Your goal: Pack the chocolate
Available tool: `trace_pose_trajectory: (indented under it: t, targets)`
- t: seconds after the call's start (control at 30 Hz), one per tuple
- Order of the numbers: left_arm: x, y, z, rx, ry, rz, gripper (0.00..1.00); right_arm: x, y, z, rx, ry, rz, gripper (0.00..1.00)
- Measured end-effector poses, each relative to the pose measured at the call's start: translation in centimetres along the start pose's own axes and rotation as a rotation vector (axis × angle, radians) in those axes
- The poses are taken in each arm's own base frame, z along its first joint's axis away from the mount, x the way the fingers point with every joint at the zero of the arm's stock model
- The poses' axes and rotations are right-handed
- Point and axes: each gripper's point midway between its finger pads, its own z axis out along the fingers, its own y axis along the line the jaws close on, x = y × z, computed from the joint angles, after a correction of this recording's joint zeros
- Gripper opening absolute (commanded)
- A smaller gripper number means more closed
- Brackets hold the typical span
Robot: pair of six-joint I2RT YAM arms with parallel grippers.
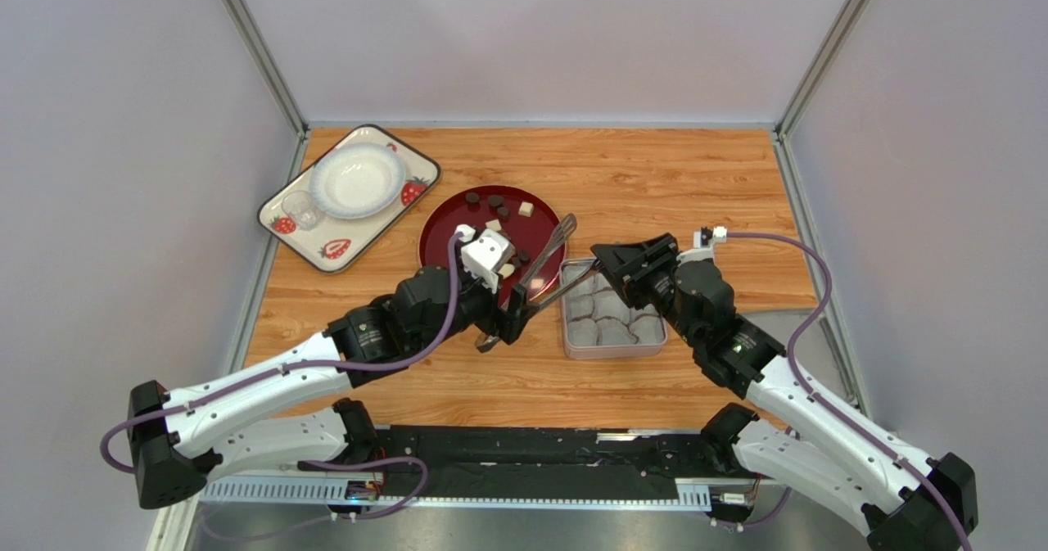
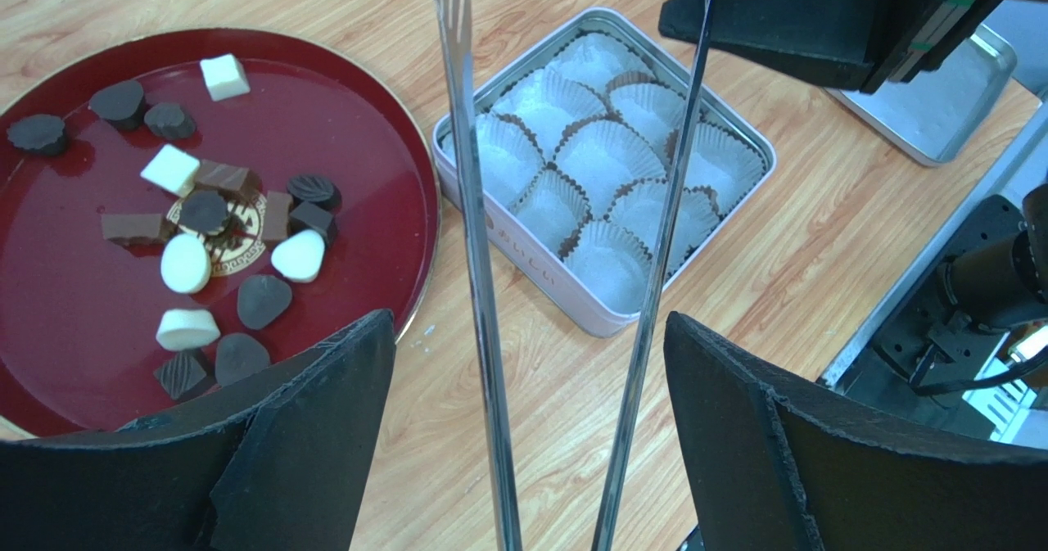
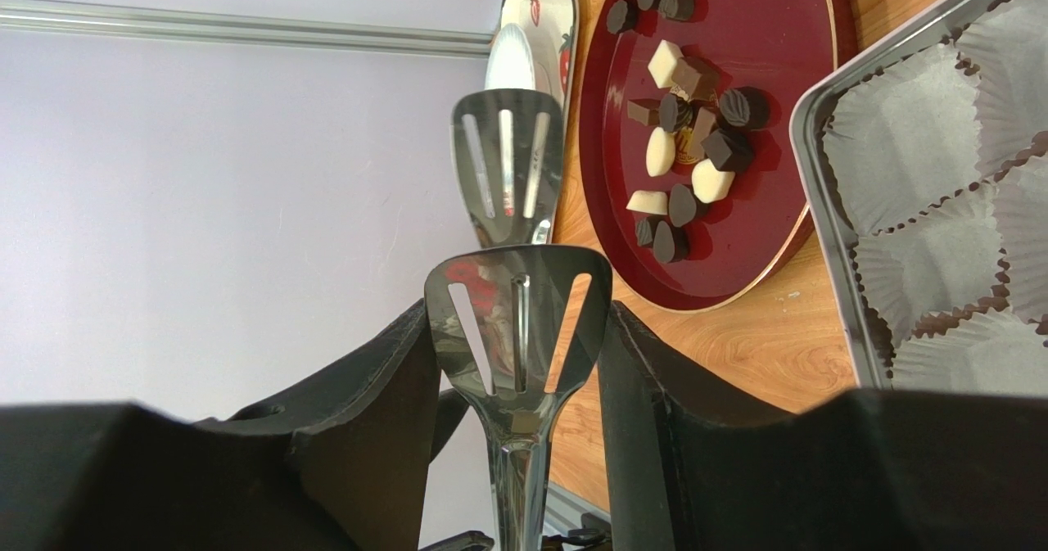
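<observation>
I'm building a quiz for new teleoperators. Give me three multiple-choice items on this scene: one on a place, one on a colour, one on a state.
1. The arms of the tongs run: A) between the fingers of the left gripper; B) inside a drawer; C) under a cloth.
2. The plate under the chocolate is: A) blue; B) dark red; C) green.
3. The paper cups in the tin are: A) all filled; B) half filled; C) all empty.
Answers: A, the left wrist view shows both arms between those fingers; B, its bare surface is dark red; C, each cup shows only white paper.
</observation>
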Motion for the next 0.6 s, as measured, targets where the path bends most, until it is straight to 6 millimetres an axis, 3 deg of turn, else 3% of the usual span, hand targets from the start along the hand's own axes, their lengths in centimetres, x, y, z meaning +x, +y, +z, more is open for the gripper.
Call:
trace_pose_trajectory:
  t: [0.2,0.6]
  targets:
    - [-0.7,-0.7,0.6,0.017,0.019,0.001,0.83,0.0,-0.1,0.0,0.006,0.001,0.001,0.16]
    - [1.6,-1.2,2.2,0.02,0.107,-0.029,0.72,-0.1,0.3,-0.3,-0.01,-0.002,0.018,0.16]
